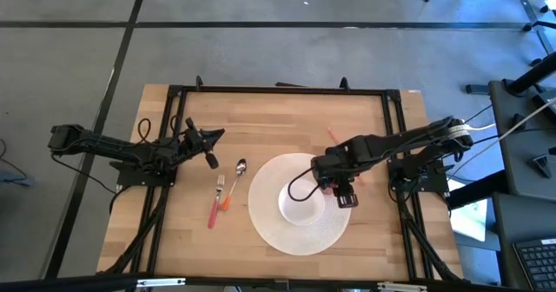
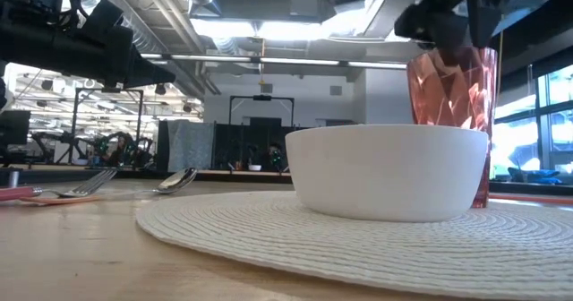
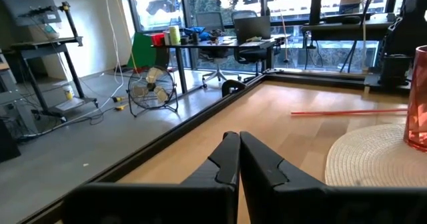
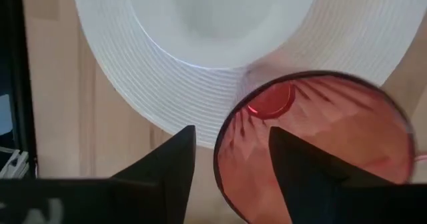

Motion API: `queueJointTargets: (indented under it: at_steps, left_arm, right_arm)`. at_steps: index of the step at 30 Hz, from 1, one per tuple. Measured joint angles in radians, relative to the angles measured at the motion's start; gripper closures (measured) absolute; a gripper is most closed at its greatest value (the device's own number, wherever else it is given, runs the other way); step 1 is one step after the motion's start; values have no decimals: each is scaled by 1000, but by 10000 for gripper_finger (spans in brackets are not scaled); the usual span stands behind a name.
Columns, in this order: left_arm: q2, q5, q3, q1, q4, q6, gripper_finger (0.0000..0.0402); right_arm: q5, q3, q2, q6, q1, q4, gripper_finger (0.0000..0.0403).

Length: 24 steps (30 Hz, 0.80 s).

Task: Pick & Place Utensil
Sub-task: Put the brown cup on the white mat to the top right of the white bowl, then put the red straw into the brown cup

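Wooden table (image 1: 278,118), light butcher-block top inside a black frame.

Round woven placemat (image 1: 265,227), white, lying on the table right of centre. It carries the bowl; the tumbler's footing, on its far edge or just past it, is unclear.

White bowl (image 1: 300,207), on the placemat, upright. The high and right wrist views show nothing inside it.

Red faceted tumbler (image 4: 313,147), translucent plastic, upright just beside the bowl on the bowl's far right side. Seen from above through the right wrist camera, its inside shows only the red base.

Right gripper (image 4: 230,164), above the tumbler, fingers part open with one inside the rim and the other outside it; not closed on the wall.

Left gripper (image 3: 239,159), over the left part of the table, well apart from the placemat, fingers pressed together and holding nothing.

Utensils, on bare wood just left of the placemat: a fork with a red handle (image 1: 216,202); a metal spoon (image 1: 239,171) beside it, bowl end toward the far edge.

Thin red straw (image 3: 347,111), lying flat on the table beyond the placemat.
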Motion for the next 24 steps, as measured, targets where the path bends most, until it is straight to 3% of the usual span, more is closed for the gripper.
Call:
queueJointTargets:
  at_steps: [9,13,17,20,24]
  left_arm:
    - [0,0,0,0,-13,0,396]
    - [0,0,0,0,-21,0,396]
    - [0,0,0,0,-21,0,396]
    - [0,0,0,0,-21,0,396]
    - [0,0,0,0,-21,0,396]
  right_arm:
    - [-1,111,-55,-123,25,15,212]
    - [14,91,-207,-176,13,205,212]
    - [197,15,-395,-99,-32,376,215]
    - [327,-63,-515,4,-102,340,241]
    - [360,-171,-616,137,-196,219,318]
